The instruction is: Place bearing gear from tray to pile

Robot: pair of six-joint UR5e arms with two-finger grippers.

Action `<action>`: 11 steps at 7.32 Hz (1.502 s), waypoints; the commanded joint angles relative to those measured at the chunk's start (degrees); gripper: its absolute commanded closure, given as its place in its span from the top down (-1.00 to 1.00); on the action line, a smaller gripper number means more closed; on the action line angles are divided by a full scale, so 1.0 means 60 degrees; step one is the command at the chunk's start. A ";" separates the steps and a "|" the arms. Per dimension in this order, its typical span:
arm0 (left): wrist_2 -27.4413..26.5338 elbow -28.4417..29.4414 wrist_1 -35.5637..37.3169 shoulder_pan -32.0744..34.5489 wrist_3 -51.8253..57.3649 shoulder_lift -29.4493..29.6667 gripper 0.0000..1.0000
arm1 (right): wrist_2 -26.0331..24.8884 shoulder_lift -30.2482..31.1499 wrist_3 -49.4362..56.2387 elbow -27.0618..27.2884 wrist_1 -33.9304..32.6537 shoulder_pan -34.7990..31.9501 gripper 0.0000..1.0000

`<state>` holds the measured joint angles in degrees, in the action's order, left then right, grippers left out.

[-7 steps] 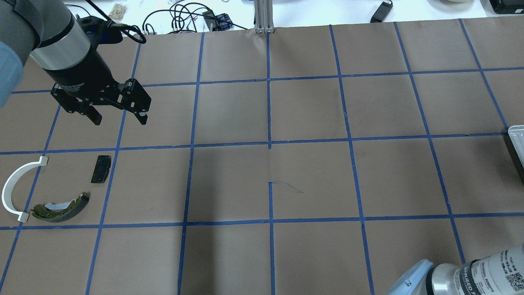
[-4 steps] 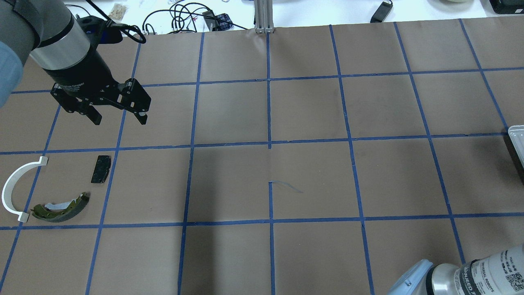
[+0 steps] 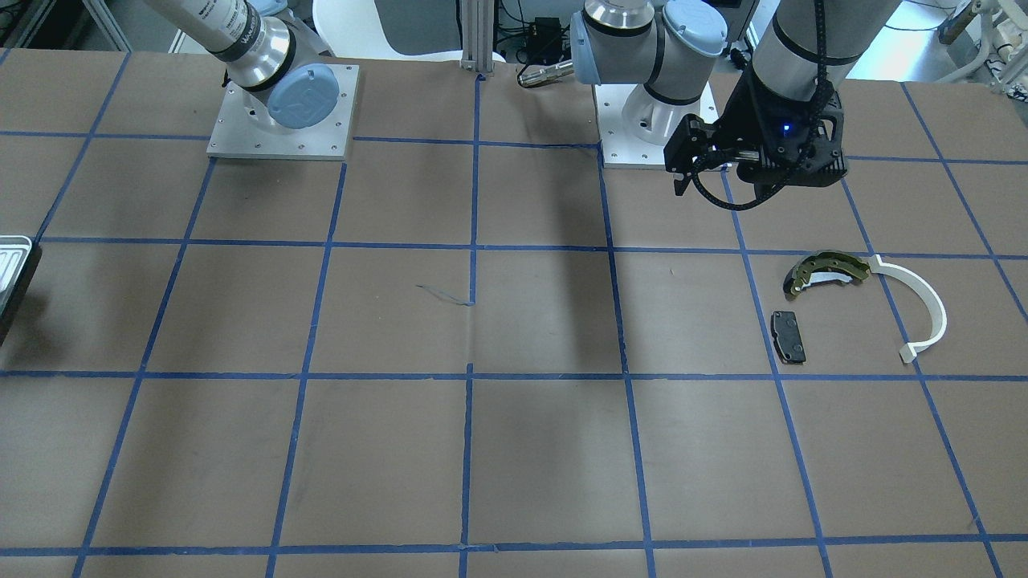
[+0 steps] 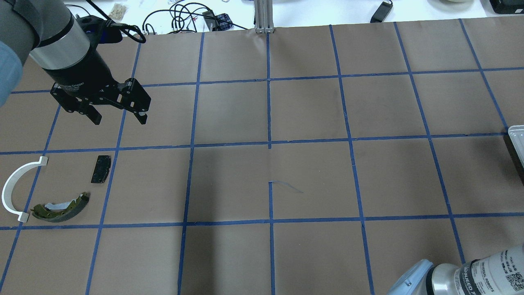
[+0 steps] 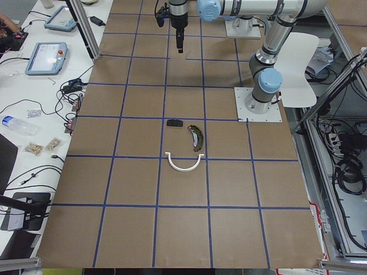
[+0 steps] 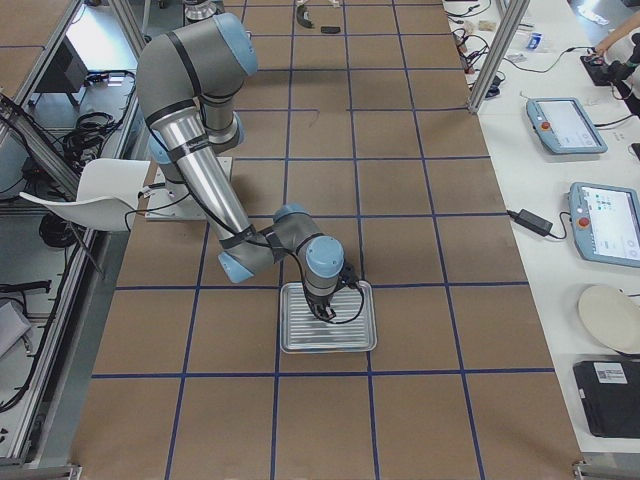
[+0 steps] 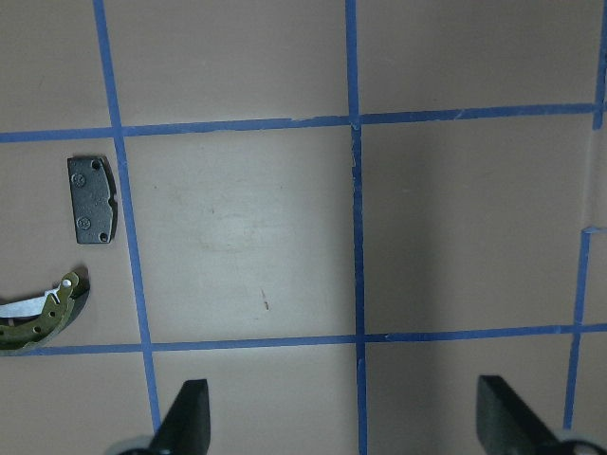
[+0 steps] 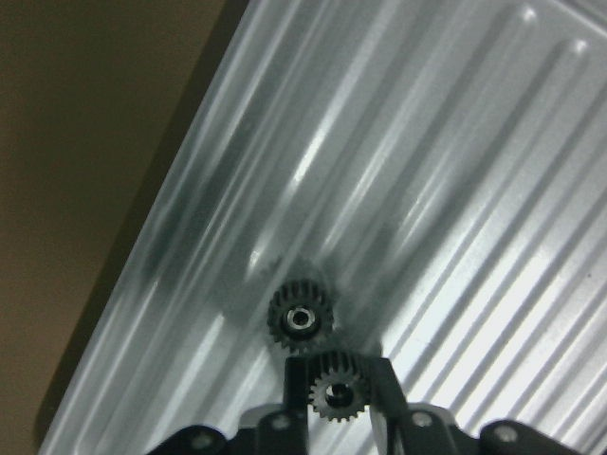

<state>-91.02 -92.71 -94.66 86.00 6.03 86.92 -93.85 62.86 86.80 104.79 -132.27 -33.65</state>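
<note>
**A:** Is anything cut off here? In the overhead view only a corner of the tray (image 4: 516, 137) is caught at the edge. Of the right arm, just a bit of casing is seen.

**B:** Yep, that end is only covered by the right-side view and the right wrist cam. From the wrist, the right gripper (image 8: 338, 398) is seen clamped on the bearing gear (image 8: 333, 387). The gear is small, dark and toothed, and it's pinched between two black fingertips over the tray's ribbed silvery metal. A second toothed shape (image 8: 301, 319) is seen just beyond it on the ribs. That's a gear, not a reflection.

**A:** And the pile (image 3: 827, 271)?

**B:** Well apart, at the table's (image 4: 311, 176) other end, on brown paper gridded with blue tape. It's made up of a curved brass-and-dark brake shoe (image 4: 61, 207), a long white plastic arc (image 4: 10, 188) and a flat black brake pad (image 4: 100, 169). One arc end is just beside the shoe, though contact can't be made out. The left gripper (image 4: 119, 120) is hung above the paper near the pad, jaws spread wide and empty. In its wrist view the shoe is clipped at the edge.
</note>
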 commanded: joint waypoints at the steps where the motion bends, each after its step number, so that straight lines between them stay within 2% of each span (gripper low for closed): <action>1: -0.0151 0.0012 0.0000 -0.0006 0.0005 0.0015 1.00 | -0.0076 0.0012 -0.0023 0.0011 -0.0044 -0.0001 -0.73; 2: -0.0370 0.0012 0.0000 -0.0006 0.0020 0.0029 1.00 | -0.0090 0.0055 -0.0038 0.0011 -0.0016 0.0013 -0.88; 3: -0.0372 0.0012 0.0000 -0.0006 0.0006 0.0029 1.00 | -0.0308 0.0128 -0.0110 -0.0004 0.0028 -0.0030 -0.94; 5: -0.0372 0.0026 0.0000 -0.0006 -0.0009 0.0029 1.00 | -0.0501 0.0652 -0.0707 0.0069 0.0101 -0.0438 -0.94; 8: -0.0372 -0.0017 -0.0015 0.0008 -0.0038 0.0015 1.00 | -0.0370 0.1605 -0.3995 0.0157 0.1400 -0.2732 -0.94; 11: -0.0372 -0.0017 0.0000 0.0008 -0.0038 0.0000 1.00 | -0.0076 0.2646 -0.9466 0.0785 0.2049 -0.6374 -0.92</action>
<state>-93.29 -92.81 -94.72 86.05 5.81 86.96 -94.61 76.26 44.21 107.69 -121.17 -62.23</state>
